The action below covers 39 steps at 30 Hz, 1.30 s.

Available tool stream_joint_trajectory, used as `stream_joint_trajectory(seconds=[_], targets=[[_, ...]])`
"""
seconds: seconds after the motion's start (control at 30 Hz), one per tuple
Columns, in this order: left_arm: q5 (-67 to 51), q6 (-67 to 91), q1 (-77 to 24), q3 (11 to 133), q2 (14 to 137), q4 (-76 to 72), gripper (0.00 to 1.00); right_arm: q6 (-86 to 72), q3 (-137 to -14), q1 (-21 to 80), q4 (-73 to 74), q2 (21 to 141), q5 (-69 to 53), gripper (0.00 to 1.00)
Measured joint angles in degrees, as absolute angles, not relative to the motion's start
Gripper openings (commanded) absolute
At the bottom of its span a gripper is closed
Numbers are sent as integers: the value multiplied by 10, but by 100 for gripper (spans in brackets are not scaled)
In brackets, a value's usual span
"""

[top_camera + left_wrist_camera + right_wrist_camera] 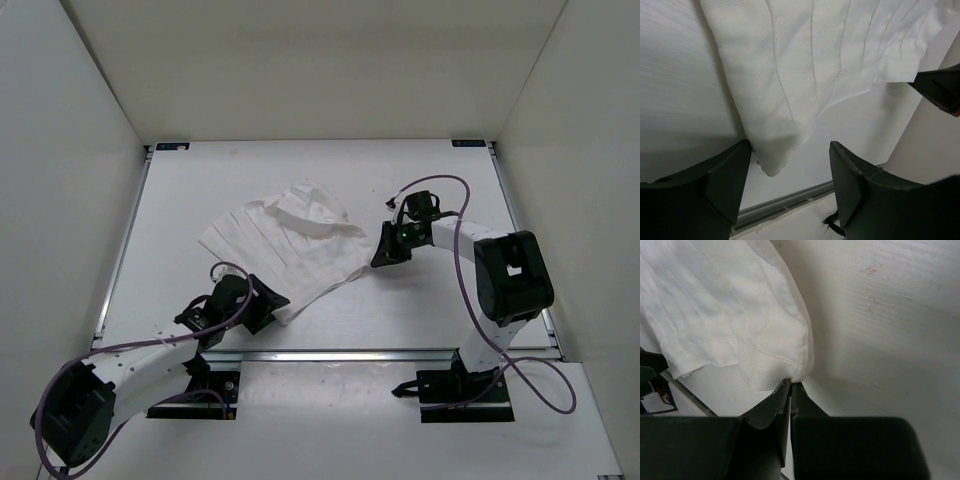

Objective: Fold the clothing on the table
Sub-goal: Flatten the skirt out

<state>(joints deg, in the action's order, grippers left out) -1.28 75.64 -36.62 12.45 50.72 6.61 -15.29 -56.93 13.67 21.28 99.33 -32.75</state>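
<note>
Over on the middle of the worktop (440,310), slightly left of center, the clothing (285,250) is lying mostly flat, a thin white wrinkly piece with faint seam lines and a bunched-up fold at its far end. Left pincer (268,303) is down at the garment's near corner with its jaws wide, and in the left wrist view that corner (772,160) pokes in between the 2 fingers (722,185), nothing gripped. Right pincer (385,252) is at the right edge of the cloth, jaws pressed fully together, and from its own camera the tips (790,386) look clamped on a rounded bit of hem (785,360). Metal rail (350,353) runs along the near edge, just on the near side of the left pincer.
</note>
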Motion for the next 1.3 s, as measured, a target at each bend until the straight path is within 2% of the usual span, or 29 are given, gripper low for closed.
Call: stream_joint_trajectory(seconds=[0.27,0.33,0.37,0.43,0.47,0.53,0.8,1.03,1.3], targets=[[16,767,-365,127,516,101,51,-169,-567,138,211,988,-326,0],[16,762,-365,139,541,101,39,-170,-567,137,210,982,-324,0],[17,757,-365,145,556,103,37,-170,-567,137,210,980,-323,0],[18,748,-365,159,581,104,22,-170,-567,137,208,975,-320,0],[19,745,-365,163,588,104,18,-170,-567,137,209,973,-319,0],[21,741,-364,166,595,104,0,-170,-567,137,209,971,-315,0],[23,681,-335,209,600,142,0,-163,-575,137,221,970,-306,1],[22,479,-278,418,661,175,0,-133,-659,135,249,942,-279,0],[14,286,-279,618,722,192,0,-105,-766,137,235,858,-237,0]])
